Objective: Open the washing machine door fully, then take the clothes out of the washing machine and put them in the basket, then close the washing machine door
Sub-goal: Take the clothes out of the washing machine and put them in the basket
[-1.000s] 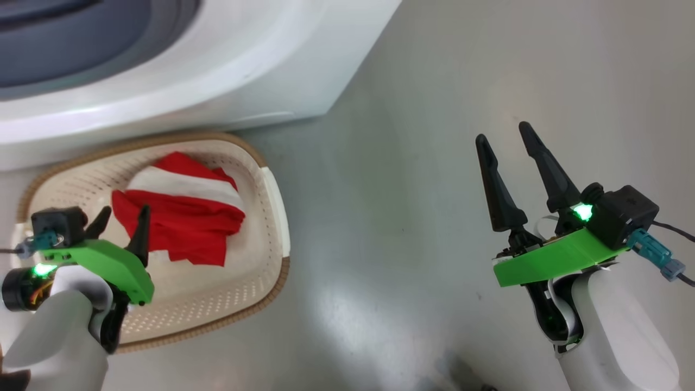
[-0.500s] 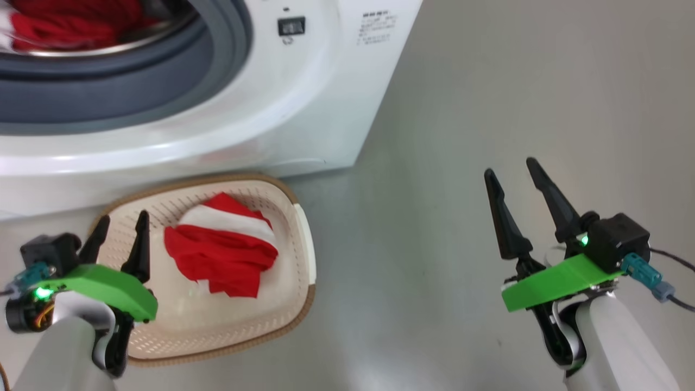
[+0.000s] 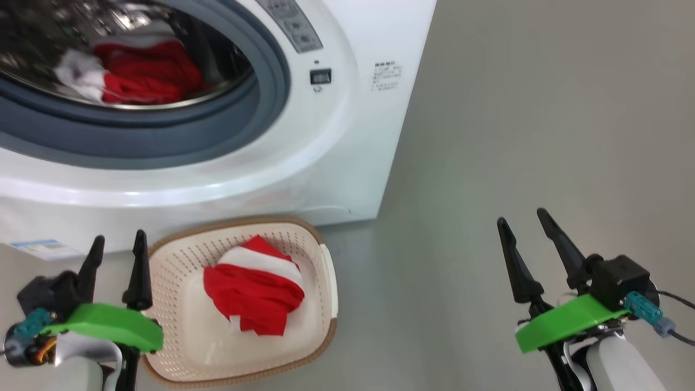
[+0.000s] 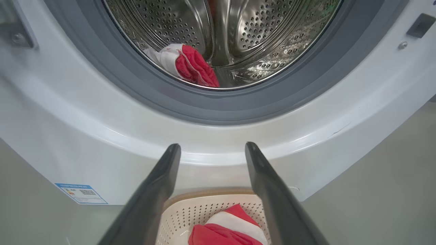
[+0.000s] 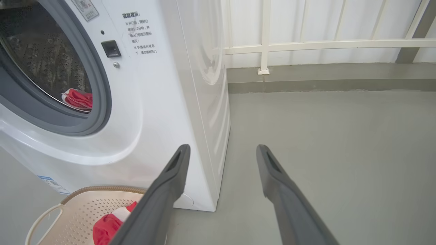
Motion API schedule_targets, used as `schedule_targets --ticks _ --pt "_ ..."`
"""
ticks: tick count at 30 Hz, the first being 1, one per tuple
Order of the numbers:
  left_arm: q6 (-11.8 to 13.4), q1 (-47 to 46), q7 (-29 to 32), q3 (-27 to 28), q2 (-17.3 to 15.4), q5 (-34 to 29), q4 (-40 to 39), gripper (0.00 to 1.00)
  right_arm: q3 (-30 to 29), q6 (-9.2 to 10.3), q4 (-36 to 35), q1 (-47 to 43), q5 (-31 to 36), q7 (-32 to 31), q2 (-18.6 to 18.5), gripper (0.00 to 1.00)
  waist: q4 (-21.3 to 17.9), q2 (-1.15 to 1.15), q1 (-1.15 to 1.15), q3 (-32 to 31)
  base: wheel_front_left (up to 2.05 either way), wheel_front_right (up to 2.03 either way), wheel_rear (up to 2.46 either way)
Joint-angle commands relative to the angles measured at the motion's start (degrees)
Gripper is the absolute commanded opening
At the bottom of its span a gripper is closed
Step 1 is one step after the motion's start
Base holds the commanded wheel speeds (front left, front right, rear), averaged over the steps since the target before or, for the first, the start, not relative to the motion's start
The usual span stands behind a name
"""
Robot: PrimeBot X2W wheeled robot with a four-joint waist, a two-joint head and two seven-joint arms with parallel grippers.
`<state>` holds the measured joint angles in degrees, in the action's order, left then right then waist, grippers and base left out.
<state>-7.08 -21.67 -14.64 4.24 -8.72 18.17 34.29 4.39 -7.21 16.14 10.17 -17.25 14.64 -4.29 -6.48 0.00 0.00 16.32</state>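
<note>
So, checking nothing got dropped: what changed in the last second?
The head camera tilted up, bringing the drum and its clothes into view. The left gripper drew back from above the basket to its left, fingers open. The garment in the basket stayed put, and the open right gripper rose a little.

Laundry corner, counted
One washing machine [image 3: 347,136] and one basket [image 3: 179,255]. The clothes [image 3: 141,76] come as two lots: one red-and-white garment [image 3: 252,296] in the middle of the basket and one red-and-white bundle [image 4: 190,64] at the front edge of the drum [image 4: 259,41]; whether that bundle is one piece or several cannot be told. The left gripper [image 3: 119,237] and right gripper [image 3: 521,217] have two dark fingers [image 3: 139,271] each, four in all. One blue label [image 3: 40,247] sits at the machine's lower left corner.
</note>
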Motion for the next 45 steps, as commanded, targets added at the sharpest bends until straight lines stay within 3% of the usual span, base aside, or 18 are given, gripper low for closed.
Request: schedule_targets --ticks 1,11,26,45 --pt "-0.2 0.8 -0.4 2.2 -1.4 -0.5 -1.7 1.00 1.0 -0.28 -1.1 -0.6 -0.4 0.4 -0.7 1.00 1.2 0.00 0.00 -2.6 0.00 0.00 0.00" --pt "-0.4 8.1 -0.4 5.9 1.3 -4.6 -10.8 1.00 0.9 -0.28 -0.8 -3.9 -1.2 0.4 -1.8 1.00 1.9 0.00 0.00 -7.0 0.00 0.00 0.00" --pt "-0.4 19.8 -0.4 7.6 3.0 -5.3 -21.0 1.00 0.2 -0.28 -1.1 -8.0 -2.1 0.4 -2.9 1.00 1.9 0.00 0.00 -10.5 0.00 0.00 0.00" --pt "-0.4 24.1 -0.4 8.6 4.8 -5.4 -25.2 1.00 0.1 -0.28 -1.4 -9.1 -2.1 0.4 -3.3 1.00 1.7 0.00 0.00 -11.1 0.00 0.00 0.00"
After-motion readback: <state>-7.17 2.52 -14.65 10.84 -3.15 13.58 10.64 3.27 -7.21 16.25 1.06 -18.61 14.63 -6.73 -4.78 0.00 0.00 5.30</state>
